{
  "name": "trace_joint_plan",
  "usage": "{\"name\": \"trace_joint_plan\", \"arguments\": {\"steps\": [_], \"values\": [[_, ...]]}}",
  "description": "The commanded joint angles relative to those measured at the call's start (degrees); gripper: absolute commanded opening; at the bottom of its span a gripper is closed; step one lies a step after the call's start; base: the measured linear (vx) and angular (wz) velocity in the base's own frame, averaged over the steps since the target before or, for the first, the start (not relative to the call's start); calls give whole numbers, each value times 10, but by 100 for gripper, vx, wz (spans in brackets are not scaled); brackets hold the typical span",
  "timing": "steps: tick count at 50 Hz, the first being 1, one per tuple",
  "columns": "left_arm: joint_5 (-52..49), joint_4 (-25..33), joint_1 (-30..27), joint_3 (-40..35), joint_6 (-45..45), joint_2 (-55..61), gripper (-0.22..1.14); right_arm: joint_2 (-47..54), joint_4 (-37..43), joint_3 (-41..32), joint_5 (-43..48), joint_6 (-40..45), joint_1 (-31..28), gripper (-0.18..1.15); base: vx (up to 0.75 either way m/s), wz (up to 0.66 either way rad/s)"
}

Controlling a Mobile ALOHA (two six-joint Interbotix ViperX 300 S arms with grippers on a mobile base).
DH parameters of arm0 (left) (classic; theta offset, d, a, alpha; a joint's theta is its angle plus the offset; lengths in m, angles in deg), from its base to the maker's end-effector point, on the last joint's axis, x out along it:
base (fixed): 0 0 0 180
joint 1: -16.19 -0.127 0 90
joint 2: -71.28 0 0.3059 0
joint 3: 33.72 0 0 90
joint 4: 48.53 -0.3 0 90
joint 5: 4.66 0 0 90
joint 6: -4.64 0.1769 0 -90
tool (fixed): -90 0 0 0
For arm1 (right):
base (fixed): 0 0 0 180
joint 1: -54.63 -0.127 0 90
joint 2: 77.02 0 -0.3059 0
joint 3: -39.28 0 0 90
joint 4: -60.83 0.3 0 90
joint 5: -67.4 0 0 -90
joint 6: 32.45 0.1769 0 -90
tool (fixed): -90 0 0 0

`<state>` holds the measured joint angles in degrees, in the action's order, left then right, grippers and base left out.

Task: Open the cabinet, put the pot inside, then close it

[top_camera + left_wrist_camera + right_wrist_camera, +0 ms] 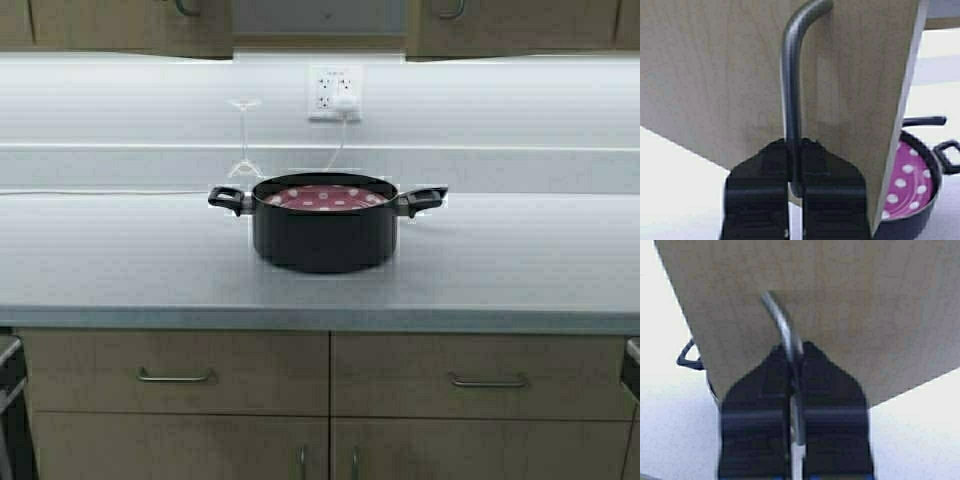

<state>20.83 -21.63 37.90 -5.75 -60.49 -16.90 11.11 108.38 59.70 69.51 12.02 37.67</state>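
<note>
The black pot point(325, 235) with a pink polka-dot inside stands on the grey counter point(110, 265), in the middle. Only the bottom edges of the cabinet's left door point(120, 25) and right door point(530, 25) show at the top, with a dark gap between them. Neither gripper shows in the high view. In the left wrist view my left gripper point(794, 145) is shut on the left door's curved handle point(791, 75); the pot point(912, 185) shows below the door edge. In the right wrist view my right gripper point(792, 352) is shut on the right door's handle point(780, 320).
An upturned wine glass point(244, 135) stands behind the pot to its left. A wall outlet point(335, 93) with a white plug and cable is above the pot. Base drawers point(175, 375) with bar handles run under the counter.
</note>
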Motion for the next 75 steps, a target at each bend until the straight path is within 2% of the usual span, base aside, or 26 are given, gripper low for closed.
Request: {"name": "trace_joint_plan", "arguments": {"steps": [1,9,12,14,18,21,23,26,28,30,38,42,45,48,52,54,55,57,59,63,66,75], "values": [[-7,-19,-10,-3,4,-30,3,-2,-13,2,-23,1,35,7,-13,9],[-9,-25,-25,-2,-1,-33,3,-23,-25,15,-33,5,76,8,-12,10],[-11,-25,-31,-1,2,-36,6,-34,-25,24,-41,12,80,14,-12,11],[-13,-29,-31,3,3,-38,10,-42,-25,29,-50,17,83,23,-12,8],[-34,-41,-31,7,4,-47,30,-57,-26,32,-79,23,85,54,-9,5],[-47,-56,-31,11,3,-55,52,-70,-26,34,-96,25,85,81,-5,0],[-60,-65,-31,16,2,-67,71,-80,-26,37,-103,29,86,97,-3,-3],[-73,-67,-31,23,-4,-84,93,-99,-26,55,-110,33,89,108,-2,-5],[-83,-67,-31,28,-4,-99,103,-112,-29,67,-113,34,89,107,-1,-4],[-93,-67,-31,35,-5,-116,106,-125,-33,76,-114,36,89,104,0,0],[-142,-68,-29,64,-5,-185,97,-180,-53,110,-157,38,91,100,0,-2],[-164,-68,-22,71,-5,-214,88,-195,-53,114,-189,40,87,96,0,0],[-172,-69,-11,69,-4,-222,73,-195,-53,109,-200,46,77,88,0,0],[-175,-69,4,63,-4,-221,48,-192,-53,101,-200,55,61,73,0,0],[-172,-69,35,53,-4,-212,5,-185,-53,87,-199,71,24,43,0,0],[-168,-69,54,46,-4,-204,-11,-180,-53,78,-192,81,-1,25,-1,1],[-163,-69,64,42,-6,-200,-14,-177,-53,73,-185,83,-13,16,-1,1],[-155,-69,79,34,-6,-188,-12,-171,-55,65,-168,85,-40,1,0,0],[-145,-69,94,25,-7,-172,-4,-161,-58,56,-141,89,-67,-6,0,0],[-127,-67,120,-4,-10,-130,8,-136,-63,35,-84,90,-112,2,0,0],[-112,-65,126,-29,-12,-95,5,-111,-66,18,-52,91,-127,10,0,0],[-75,-55,126,-113,-48,22,3,-26,-66,-52,5,99,-127,8,0,0]]}}
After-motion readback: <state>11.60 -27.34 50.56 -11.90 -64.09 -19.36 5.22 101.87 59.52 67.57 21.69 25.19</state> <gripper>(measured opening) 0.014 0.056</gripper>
